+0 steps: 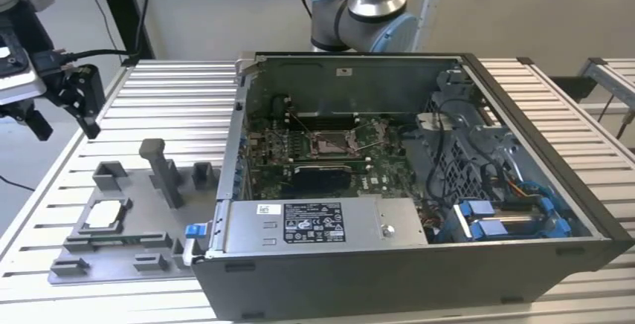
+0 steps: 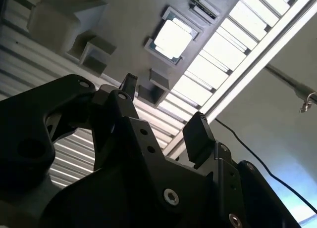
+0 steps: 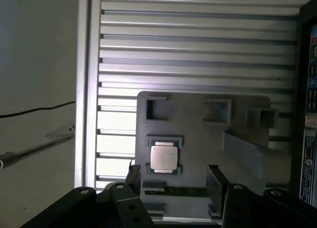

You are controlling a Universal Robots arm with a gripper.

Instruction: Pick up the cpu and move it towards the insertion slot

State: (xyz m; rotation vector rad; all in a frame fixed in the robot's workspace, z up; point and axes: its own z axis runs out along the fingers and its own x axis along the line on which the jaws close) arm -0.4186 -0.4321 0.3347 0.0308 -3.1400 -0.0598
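Pincer (image 3: 173,177) spread apart and empty, seemingly well above the cpu (image 3: 164,157) nested in the grey fixture (image 3: 198,139).

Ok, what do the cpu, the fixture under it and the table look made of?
The cpu looks metal-topped: pale silver satin face, darker rim. The fixture looks like matte grey plastic: dull, uniform colour, blocky pockets and posts. The table is probably bare aluminium: ribbed silver slats with bright highlights.
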